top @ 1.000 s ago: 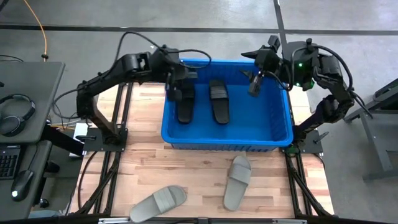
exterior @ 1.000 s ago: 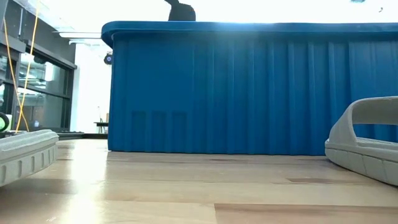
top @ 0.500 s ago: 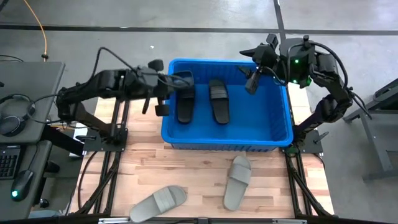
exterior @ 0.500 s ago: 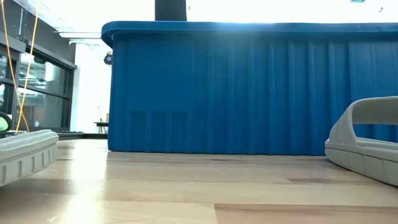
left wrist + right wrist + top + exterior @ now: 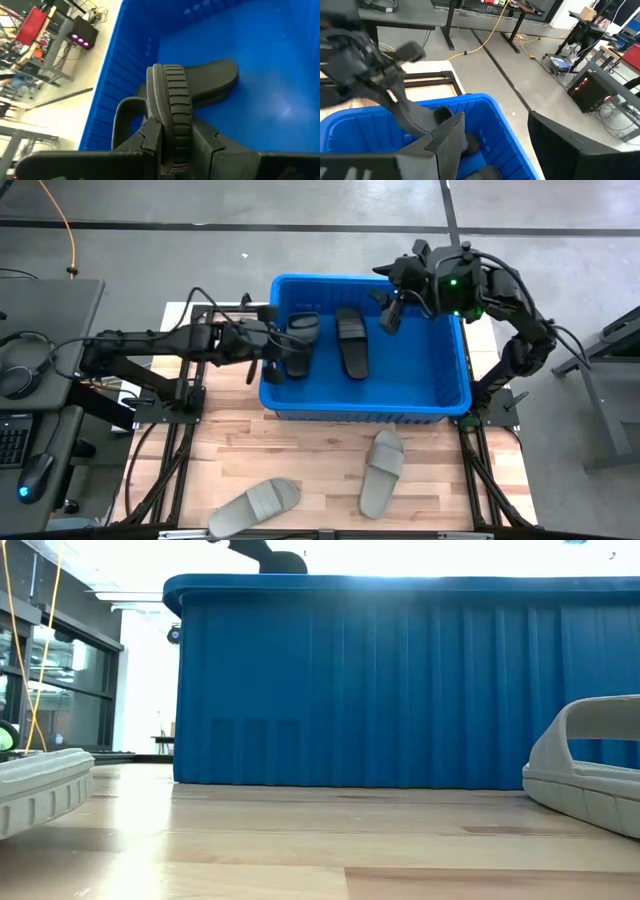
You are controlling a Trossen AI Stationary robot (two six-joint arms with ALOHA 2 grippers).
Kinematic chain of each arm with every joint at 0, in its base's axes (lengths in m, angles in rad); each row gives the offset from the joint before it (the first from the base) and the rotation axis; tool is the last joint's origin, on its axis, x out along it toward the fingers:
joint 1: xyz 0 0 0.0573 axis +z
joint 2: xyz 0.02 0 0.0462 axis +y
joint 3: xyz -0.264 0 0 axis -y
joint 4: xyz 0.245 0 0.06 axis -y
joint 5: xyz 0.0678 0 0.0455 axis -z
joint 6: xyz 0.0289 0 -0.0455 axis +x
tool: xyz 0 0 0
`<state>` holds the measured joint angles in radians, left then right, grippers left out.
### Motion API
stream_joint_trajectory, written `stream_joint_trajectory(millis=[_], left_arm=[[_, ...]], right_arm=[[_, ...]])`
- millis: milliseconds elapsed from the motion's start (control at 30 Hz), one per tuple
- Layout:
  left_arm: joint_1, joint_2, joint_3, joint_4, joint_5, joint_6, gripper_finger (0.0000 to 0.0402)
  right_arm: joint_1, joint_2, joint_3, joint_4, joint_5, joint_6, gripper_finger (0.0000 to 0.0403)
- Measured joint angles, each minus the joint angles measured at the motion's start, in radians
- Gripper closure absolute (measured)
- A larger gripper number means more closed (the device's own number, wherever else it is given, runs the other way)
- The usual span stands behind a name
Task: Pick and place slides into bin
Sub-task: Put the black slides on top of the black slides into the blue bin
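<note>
The blue bin stands at the table's far middle and fills the low view. My left gripper reaches in over the bin's left wall and is shut on a black slide, which also shows in the left wrist view. A second black slide lies flat on the bin's floor. My right gripper is open and empty above the bin's far right part. Two light grey slides lie sole-down on the table near the front edge. My left gripper pinches the black slide between its two fingers, across the sole's thickness, one finger on the strap side and one on the underside. The fingers come from the table's left. The slide is roughly flat, ribbed rim toward the camera, its free end inside the bin.
The bin's right half holds no slide. The grey slides show at both sides of the low view. A side desk with headphones stands left of the table.
My left arm has dropped from a raised elbow to a low stretch from the left, and its gripper has gone a little toward the near edge at the bin's left wall. The black slide it holds is still roughly flat. My right gripper has drifted slightly left.
</note>
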<state>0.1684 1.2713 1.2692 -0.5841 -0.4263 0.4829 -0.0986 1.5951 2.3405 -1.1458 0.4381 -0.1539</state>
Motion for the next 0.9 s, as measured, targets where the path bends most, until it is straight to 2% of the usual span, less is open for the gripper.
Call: stream_joint_trajectory(millis=[233,567,900], left_arm=[[0.089,0.000,-0.121,0.125,0.057,0.082,0.0354],[0.237,0.002,-0.126,0.145,0.222,0.206,0.0353],[0.320,0.014,-0.126,0.143,0.280,0.273,0.0353]], right_arm=[[0.000,0.025,0.000,-0.010,0.002,0.023,0.0194],[-0.002,0.051,0.000,-0.025,0.026,0.023,0.0194],[-0.040,0.054,0.000,-0.018,0.022,0.025,0.0194]])
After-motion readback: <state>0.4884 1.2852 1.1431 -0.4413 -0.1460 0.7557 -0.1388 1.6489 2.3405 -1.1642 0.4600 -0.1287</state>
